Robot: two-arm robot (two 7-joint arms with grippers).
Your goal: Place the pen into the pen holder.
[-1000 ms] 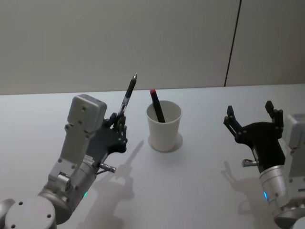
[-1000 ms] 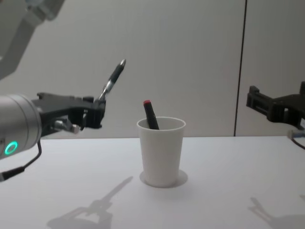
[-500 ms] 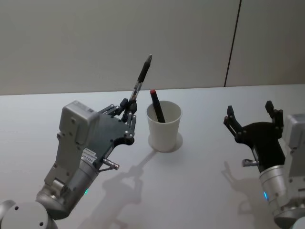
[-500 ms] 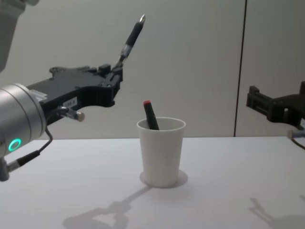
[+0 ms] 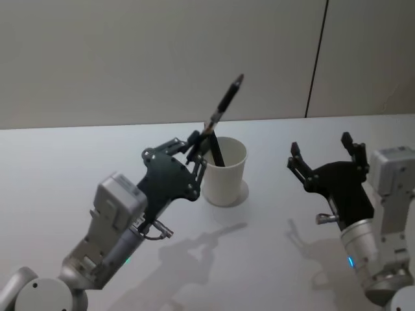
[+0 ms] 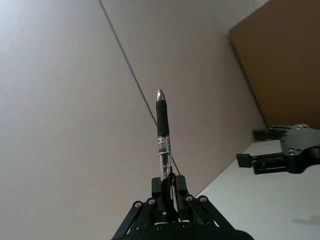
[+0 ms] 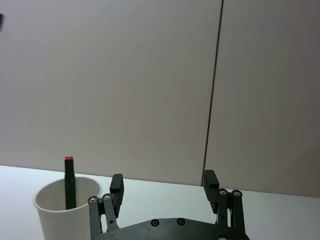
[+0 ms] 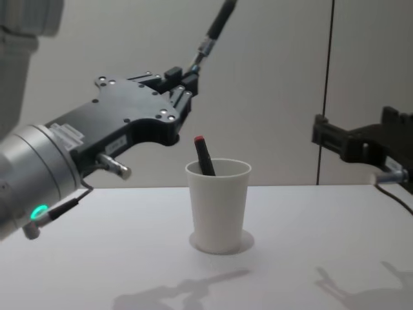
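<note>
Pen up by the cup
Left gripper pinches the pen tip-up, just beside the pen holder; right gripper hangs wide open.

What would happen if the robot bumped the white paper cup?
It would likely slide or tip: the paper cup looks thin, light and narrow-based. The red-capped pen leaning inside may pull it sideways. The left pincer, holding a pen near its rim, should lower gently. The right pincer hangs open on the right.
</note>
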